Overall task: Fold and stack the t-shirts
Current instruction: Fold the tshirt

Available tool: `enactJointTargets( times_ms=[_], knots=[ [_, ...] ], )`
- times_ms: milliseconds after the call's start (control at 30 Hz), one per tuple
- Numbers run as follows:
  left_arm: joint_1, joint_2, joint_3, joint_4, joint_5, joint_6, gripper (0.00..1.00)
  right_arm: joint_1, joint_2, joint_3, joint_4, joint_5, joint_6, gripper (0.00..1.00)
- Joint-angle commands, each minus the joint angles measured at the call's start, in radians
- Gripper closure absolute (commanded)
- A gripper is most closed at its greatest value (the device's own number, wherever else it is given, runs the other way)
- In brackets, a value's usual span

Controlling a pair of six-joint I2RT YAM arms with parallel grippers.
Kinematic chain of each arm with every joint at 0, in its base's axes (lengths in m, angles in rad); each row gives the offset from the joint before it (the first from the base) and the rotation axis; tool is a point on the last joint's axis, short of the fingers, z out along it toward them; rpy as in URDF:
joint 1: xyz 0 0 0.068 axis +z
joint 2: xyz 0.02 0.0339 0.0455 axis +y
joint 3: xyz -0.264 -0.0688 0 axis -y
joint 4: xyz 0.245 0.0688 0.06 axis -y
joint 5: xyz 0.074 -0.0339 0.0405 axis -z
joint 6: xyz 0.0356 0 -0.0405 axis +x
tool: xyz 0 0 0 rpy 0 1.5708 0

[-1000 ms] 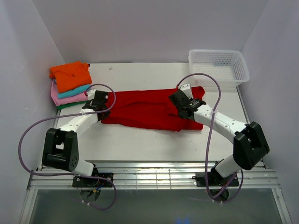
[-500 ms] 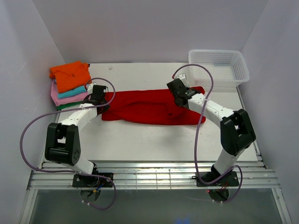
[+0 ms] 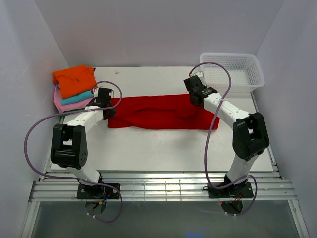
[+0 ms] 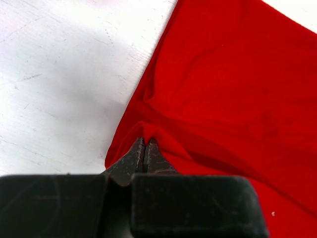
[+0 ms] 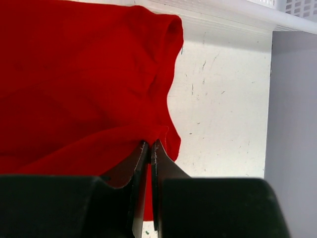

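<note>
Our left gripper point(image 4: 144, 143) and right gripper point(image 5: 150, 145) each pinch an end of the red t-shirt point(image 3: 158, 111), stretched across the table point(image 3: 148, 148). We'd move both ends together so the fold lands straight.

Right tool point(image 3: 196, 94) now sits farther from the arm bases than a second ago, up beside the white basket point(image 3: 233, 69), its arm stretched out straighter. Left tool point(image 3: 108, 101) has also gone farther out, a smaller shift, toward the stacked shirts point(image 3: 74, 87). Red t-shirt point(image 3: 158, 113), pinched at both ends, now lies as a narrower, straighter band on the bench point(image 3: 148, 148), its near edge drawn away from the bases.
</note>
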Motion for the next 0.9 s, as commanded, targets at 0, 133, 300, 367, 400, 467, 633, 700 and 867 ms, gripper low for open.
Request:
enactJointTargets(
  times_ms=[0,133,300,367,400,467,633,700,867],
  knots=[
    [0.011,-0.021,0.030,0.003,0.003,0.011,1.00,-0.028,0.014,0.047,0.026,-0.014,-0.011,0.92],
    [0.019,-0.033,0.023,0.009,-0.008,0.011,1.00,-0.052,0.036,0.066,0.025,-0.023,-0.014,0.92],
    [0.027,-0.032,0.021,0.018,-0.004,0.011,1.00,-0.075,0.064,0.103,0.025,-0.033,-0.024,0.92],
    [0.033,-0.026,0.024,0.023,0.001,0.013,1.00,-0.088,0.083,0.117,0.025,-0.046,-0.025,0.92],
    [0.034,-0.015,0.030,0.023,0.009,0.013,1.00,-0.092,0.093,0.134,0.025,-0.046,-0.033,0.92],
    [0.037,-0.004,0.039,0.024,0.013,0.016,1.00,-0.100,0.117,0.151,0.023,-0.047,-0.040,0.92],
    [0.042,0.036,0.072,0.030,0.030,0.025,1.00,-0.112,0.165,0.195,0.022,-0.049,-0.051,0.92],
    [0.045,0.049,0.082,0.033,0.033,0.030,1.00,-0.115,0.179,0.209,0.016,-0.050,-0.054,0.92],
    [0.051,0.109,0.137,0.035,0.064,0.047,1.00,-0.123,0.228,0.246,0.009,-0.057,-0.060,0.92]
  ],
)
